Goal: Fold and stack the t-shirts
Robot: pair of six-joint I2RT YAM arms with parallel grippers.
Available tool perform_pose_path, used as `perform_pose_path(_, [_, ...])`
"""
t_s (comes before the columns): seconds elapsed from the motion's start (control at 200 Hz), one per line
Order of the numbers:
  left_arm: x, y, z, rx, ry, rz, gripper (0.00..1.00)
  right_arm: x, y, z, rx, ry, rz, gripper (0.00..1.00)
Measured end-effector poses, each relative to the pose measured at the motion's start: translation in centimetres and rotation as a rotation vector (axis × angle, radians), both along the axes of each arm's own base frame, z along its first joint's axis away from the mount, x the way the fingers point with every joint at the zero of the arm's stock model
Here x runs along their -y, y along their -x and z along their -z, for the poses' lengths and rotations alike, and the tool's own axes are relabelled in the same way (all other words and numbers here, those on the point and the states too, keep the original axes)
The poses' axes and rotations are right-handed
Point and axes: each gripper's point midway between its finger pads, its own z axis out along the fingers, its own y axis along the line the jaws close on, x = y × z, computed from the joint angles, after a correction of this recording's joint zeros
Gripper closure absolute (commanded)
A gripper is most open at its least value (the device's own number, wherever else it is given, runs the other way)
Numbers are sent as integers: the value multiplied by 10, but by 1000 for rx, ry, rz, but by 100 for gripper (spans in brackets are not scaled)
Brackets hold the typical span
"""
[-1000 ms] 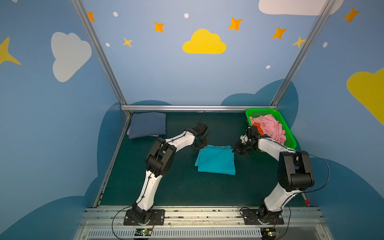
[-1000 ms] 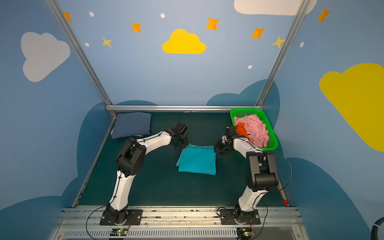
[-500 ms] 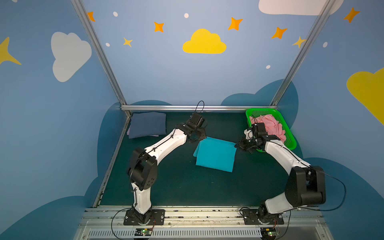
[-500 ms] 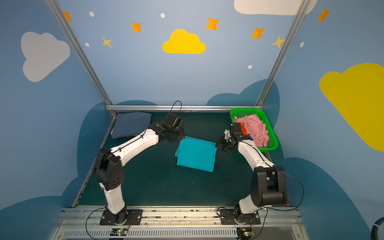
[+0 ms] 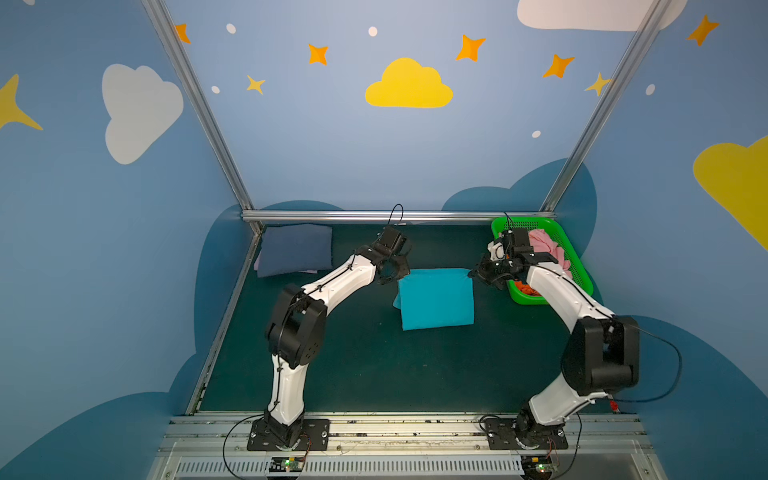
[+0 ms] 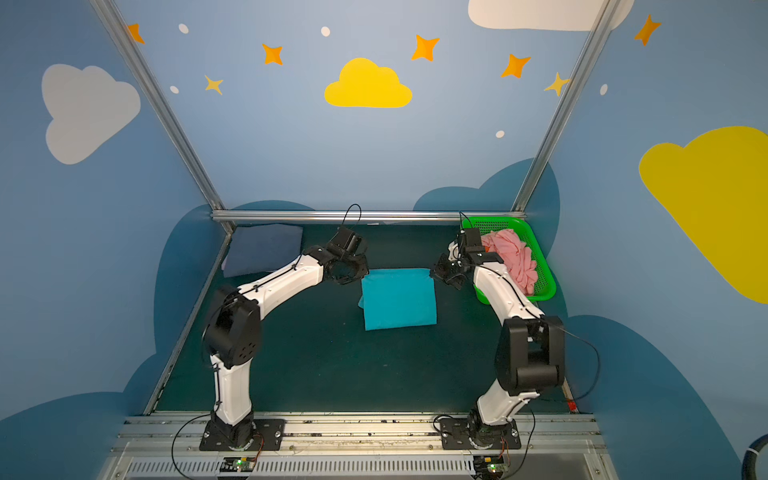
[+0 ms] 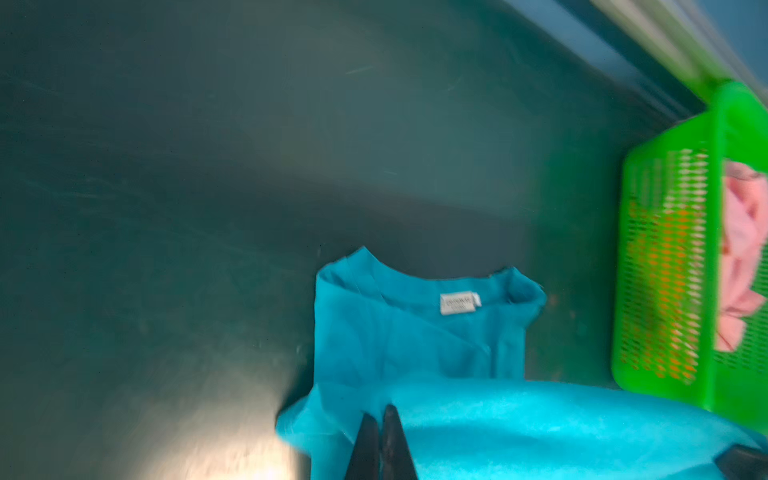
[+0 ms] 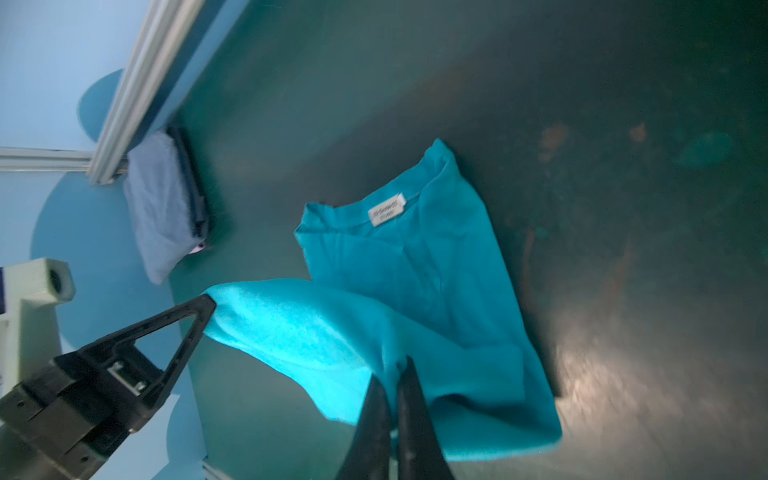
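Where the dark green tabletop (image 5: pixel 374 365) lies bare in both top views, there is wide room in front of the teal t-shirt (image 5: pixel 436 299) and between it and the folded slate-blue t-shirt (image 5: pixel 296 249) in the far left corner. The green perforated basket (image 5: pixel 579 266), holding a crumpled pink t-shirt (image 5: pixel 544 245), stands close on the right. The left tool (image 5: pixel 397 276) and right tool (image 5: pixel 478 274) sit at the two far corners of the teal rectangle. In the left wrist view the left tool's jaws are pressed together on a smooth raised hem (blurred here), above flat layers bearing a white neck label (image 7: pixel 457 302). In the right wrist view the right tool likewise pinches that soft hem, which spans between both tools.
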Motion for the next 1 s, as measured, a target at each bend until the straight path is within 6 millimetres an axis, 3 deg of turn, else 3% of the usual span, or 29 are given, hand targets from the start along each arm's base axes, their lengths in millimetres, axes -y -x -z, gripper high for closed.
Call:
perform_pose_path(0.135, [-1, -25, 43, -63, 21, -26, 95, -1, -29, 36, -59, 28, 7, 75])
perform_pose_path(0.17, [-2, -30, 52, -77, 23, -35, 95, -1, -37, 44, -66, 38, 9, 72])
perform_pose_path(0.225, [-6, -40, 66, -99, 33, -53, 95, 0, -47, 57, -80, 49, 17, 74])
perform_pose_path(0.33, [-16, -59, 75, -113, 62, -87, 95, 1, -63, 74, -90, 67, 26, 94])
perform_pose_path(0.411, [-21, -72, 67, -97, 85, -102, 95, 2, -69, 76, -81, 68, 36, 100])
perform_pose_path(0.521, [-21, -85, 47, -55, 122, -103, 95, 1, -75, 69, -52, 63, 36, 100])
perform_pose_path(0.676, [-2, -73, 30, -42, 135, -59, 93, 0, -73, 50, -3, 47, 34, 100])
perform_pose_path(0.726, [7, -64, 23, -38, 135, -35, 87, 1, -67, 41, 13, 44, 35, 100])
perform_pose_path(0.851, [22, -44, 1, -15, 128, 4, 55, 2, -52, 13, 62, 33, 38, 96])
perform_pose_path(1.001, [18, -21, -20, 5, 115, 6, 54, 5, -31, -10, 101, 28, 44, 91])
